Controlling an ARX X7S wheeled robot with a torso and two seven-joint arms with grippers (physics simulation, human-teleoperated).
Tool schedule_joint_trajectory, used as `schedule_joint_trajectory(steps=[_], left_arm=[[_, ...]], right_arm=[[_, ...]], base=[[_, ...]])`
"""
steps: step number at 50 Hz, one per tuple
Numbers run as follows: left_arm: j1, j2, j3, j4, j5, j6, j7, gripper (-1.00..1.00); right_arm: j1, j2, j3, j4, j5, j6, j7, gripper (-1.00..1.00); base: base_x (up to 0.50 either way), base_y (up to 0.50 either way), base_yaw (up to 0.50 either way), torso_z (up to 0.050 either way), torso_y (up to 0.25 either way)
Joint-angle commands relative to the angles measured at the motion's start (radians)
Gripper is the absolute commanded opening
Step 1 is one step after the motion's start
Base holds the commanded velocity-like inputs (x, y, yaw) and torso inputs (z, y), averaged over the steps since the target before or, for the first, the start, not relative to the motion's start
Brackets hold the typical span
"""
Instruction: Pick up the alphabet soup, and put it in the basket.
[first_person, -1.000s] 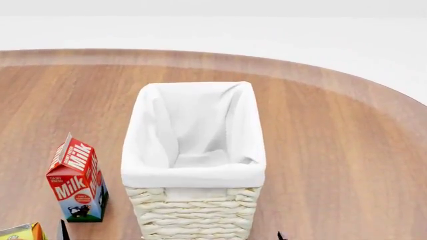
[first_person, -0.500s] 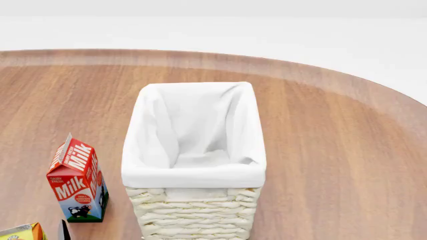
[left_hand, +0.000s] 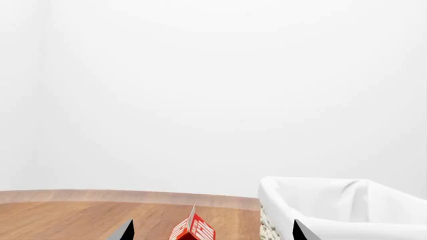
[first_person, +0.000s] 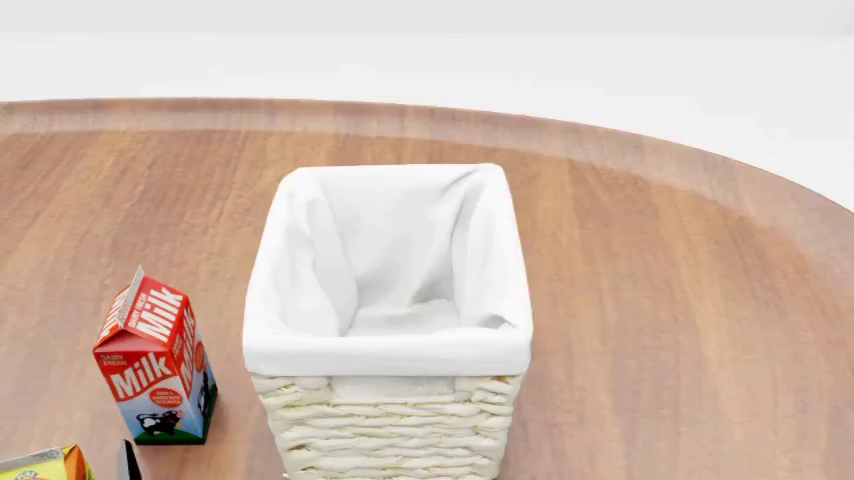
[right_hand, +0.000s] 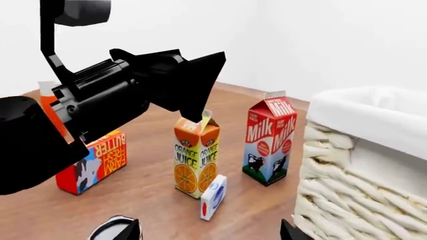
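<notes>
The right gripper has its two dark fingertips spread wide apart with nothing between them, low over the wooden table on the near side of the scene. Just beside one tip, at the picture's edge, sits a round silvery-white lid, most likely the alphabet soup. Its label is cut off, so I cannot confirm it is the blue can and not another. The head view does not show it at all. The step in hand looks like the approach to the can, and the grip is not yet lined up: the lid lies off to one side of the open jaws, not centred between them. To do it well, shift the gripper sideways until the can sits midway, check the label, then lower until the fingers straddle the body below the lid before closing. Close by stand a small blue-and-white box, an orange juice carton, a butter box and the milk carton, so keep the descent straight to avoid nudging them. The left arm hangs near those cartons. The left gripper is likewise spread and empty on the near side of the milk carton. The basket stands to the right, tall, so the lift must clear its cloth rim.
</notes>
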Motion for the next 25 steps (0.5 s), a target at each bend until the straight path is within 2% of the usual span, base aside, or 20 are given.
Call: schedule_joint_trajectory(steps=[1, 25], left_arm=[[-0.001, -0.002, 0.003, -0.001, -0.001, 0.002, -0.003, 1.00], [-0.007, -0.006, 0.011, -0.004, -0.002, -0.003, -0.008, 1.00]], right_arm=[[0.001, 0.015, -0.033, -0.010, -0.009, 0.009, -0.042, 1.00], [0.022, 0.011, -0.081, 0.000, -0.066, 0.057, -0.060, 1.00]], base=[[0.00, 0.00, 0.00, 0.000, 0.000], [0.00, 0.00, 0.00, 0.000, 0.000]])
